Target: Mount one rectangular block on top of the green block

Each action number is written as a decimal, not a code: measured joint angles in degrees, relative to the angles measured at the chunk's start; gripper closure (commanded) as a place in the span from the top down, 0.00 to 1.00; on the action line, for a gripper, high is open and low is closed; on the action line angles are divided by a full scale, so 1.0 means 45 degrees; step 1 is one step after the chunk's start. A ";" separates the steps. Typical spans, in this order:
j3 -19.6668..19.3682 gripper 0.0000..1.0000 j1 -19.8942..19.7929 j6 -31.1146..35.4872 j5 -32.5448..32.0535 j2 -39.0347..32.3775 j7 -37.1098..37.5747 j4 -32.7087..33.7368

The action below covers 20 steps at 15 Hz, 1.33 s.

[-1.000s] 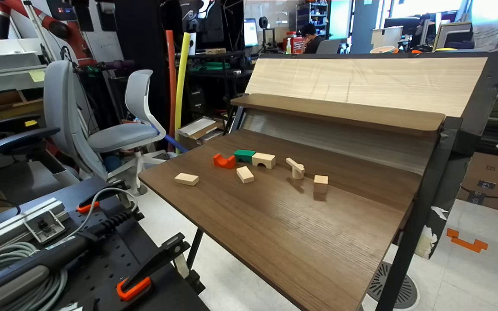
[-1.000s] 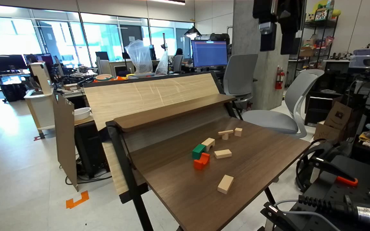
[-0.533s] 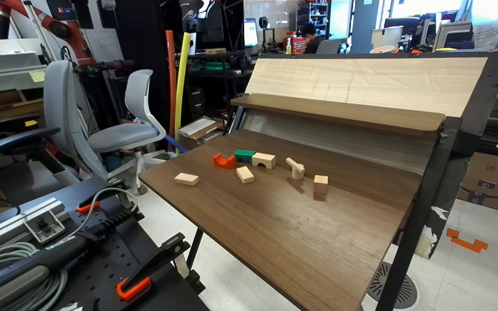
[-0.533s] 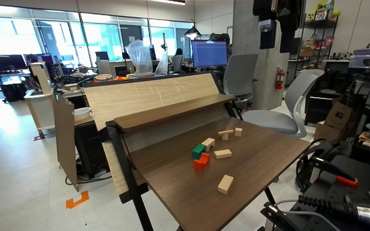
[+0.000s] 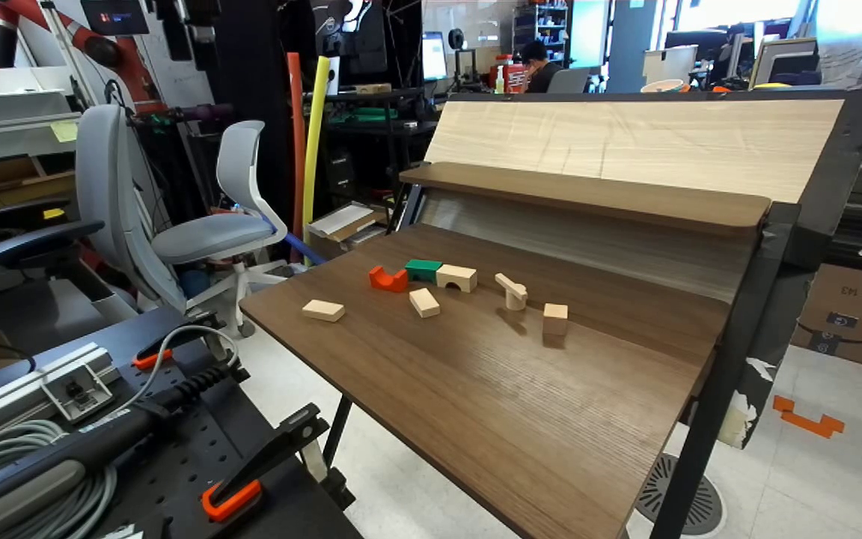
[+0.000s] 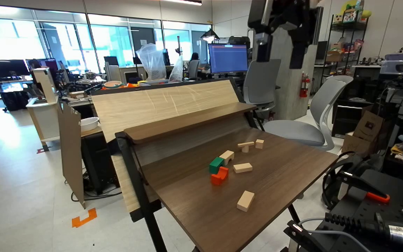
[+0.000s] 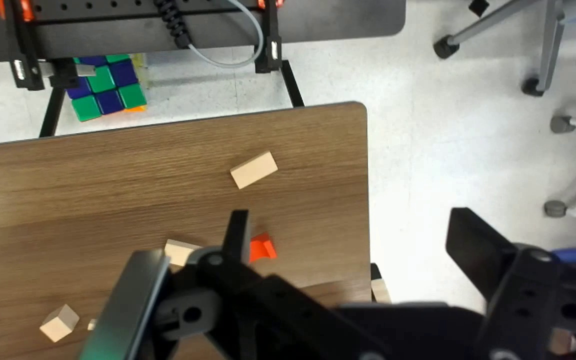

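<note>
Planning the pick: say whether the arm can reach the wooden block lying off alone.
Probably yes: the gripper hangs open and empty, and the wooden block lies uncovered, touching no other piece.

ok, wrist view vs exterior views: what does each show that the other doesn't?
Wrist view only: a blue-and-green checkered, puzzle-cube-like object low down beside the black bench.

Exterior views only: the green block and the pale arch block next to it, seen in both exterior views.

Shared: a pale rectangular block, a second rectangular block, the orange-red curved block, the pale cube, the black bench and the open gripper. In the wrist view, the gripper partly covers the second rectangular block and the orange-red curved block.
</note>
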State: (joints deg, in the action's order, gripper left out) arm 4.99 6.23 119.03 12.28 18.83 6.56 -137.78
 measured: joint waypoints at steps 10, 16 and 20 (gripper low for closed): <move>-0.0320 1.00 -0.1049 0.6190 0.0218 -0.4146 0.4253 0.1144; -0.1224 1.00 -0.0891 0.9114 -0.0390 -0.7223 0.7908 0.2609; -0.2847 1.00 0.0164 1.0067 -0.1443 -0.9249 1.1199 0.3856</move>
State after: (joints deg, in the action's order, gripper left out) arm -7.82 6.96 164.33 5.79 -22.79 56.96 -120.43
